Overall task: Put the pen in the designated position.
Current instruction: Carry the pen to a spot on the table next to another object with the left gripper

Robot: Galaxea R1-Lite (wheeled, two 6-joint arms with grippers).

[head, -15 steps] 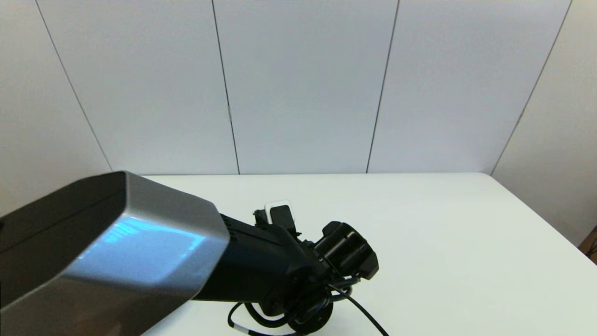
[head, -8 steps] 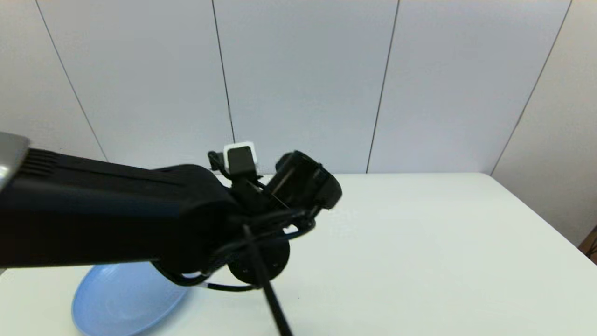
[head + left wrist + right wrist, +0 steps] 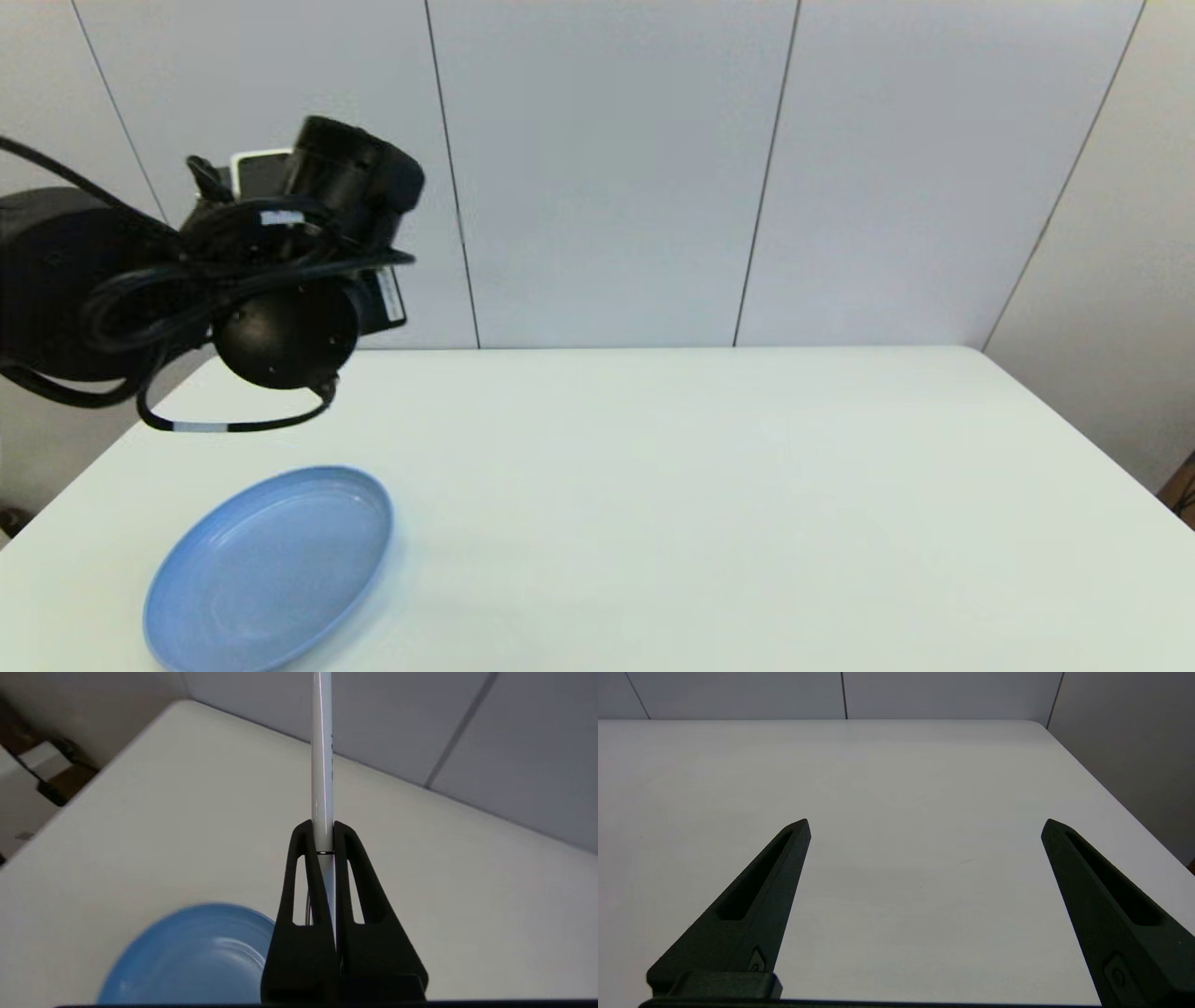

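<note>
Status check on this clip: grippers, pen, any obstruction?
Left gripper raised over the table's left side, shut on the pen. Right gripper open, holding nothing. Blue plate holds nothing. No obstruction seen.

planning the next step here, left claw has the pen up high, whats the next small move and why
Probably lower the left claw toward the blue plate. It is shut on the white pen, raised well above the white table, and the plate lies empty below it. The right claw is open and idle.

Lab-like test room: bare white table (image 3: pixel 709 485), plain grey wall panels (image 3: pixel 607 168) right behind table, nothing homely.
</note>
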